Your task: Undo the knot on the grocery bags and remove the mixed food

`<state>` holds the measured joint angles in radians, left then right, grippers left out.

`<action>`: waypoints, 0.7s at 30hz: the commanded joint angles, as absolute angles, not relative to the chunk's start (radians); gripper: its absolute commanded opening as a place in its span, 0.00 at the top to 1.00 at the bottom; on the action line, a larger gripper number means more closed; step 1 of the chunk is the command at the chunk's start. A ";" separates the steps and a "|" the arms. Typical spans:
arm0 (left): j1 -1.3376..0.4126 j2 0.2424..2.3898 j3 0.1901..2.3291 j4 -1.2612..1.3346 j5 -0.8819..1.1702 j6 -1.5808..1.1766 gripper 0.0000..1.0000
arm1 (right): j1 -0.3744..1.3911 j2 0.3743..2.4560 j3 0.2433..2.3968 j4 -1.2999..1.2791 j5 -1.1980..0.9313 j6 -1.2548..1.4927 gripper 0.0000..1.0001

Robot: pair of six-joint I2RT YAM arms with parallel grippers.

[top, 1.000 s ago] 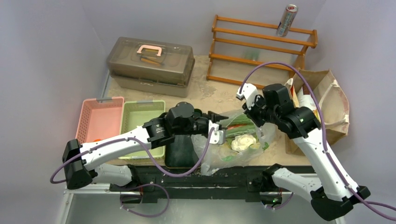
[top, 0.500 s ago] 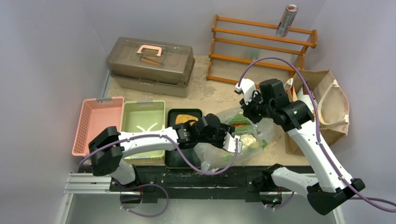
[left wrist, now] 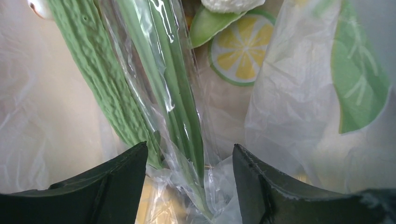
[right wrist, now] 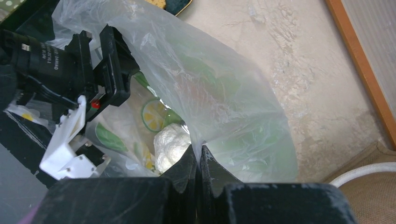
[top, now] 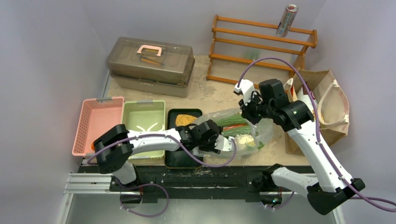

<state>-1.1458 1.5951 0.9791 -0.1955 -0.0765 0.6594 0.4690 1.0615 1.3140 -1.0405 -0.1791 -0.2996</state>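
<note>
The transparent plastic bag lies at the front middle of the table, its mouth held open. My right gripper is shut on the bag's upper rim and holds it up; it also shows in the top view. My left gripper reaches into the bag's mouth, open and empty. In the left wrist view its jaws straddle crinkled plastic over a bumpy green cucumber and long green pods. A white cauliflower lies in the bag. The brown cloth bag lies at the right. A toast slice sits in the black tray.
A grey-brown lidded case stands at the back left. A wooden rack at the back carries a silver can. A pink basket and a green basket sit left of the black tray.
My left arm has pushed its gripper down into the bag's mouth, uncovering the toast. My right gripper has kept holding the bag's rim.
</note>
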 commanded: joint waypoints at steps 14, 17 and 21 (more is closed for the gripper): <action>-1.135 1.792 1.136 -0.085 -0.169 0.609 0.65 | 0.463 1.050 1.308 -1.039 -0.195 -0.304 1.00; -1.135 1.731 1.134 -0.074 -0.135 0.624 0.86 | 0.461 1.049 1.295 -1.033 -0.200 -0.304 1.00; -1.137 1.594 1.218 -0.185 0.079 0.588 1.00 | 0.460 1.059 1.287 -1.015 -0.211 -0.304 1.00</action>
<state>-1.1381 1.7554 1.1255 -0.1463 -0.1127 0.6037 0.4644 1.0603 1.2964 -1.0393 -0.1974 -0.2996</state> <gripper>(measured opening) 0.095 0.004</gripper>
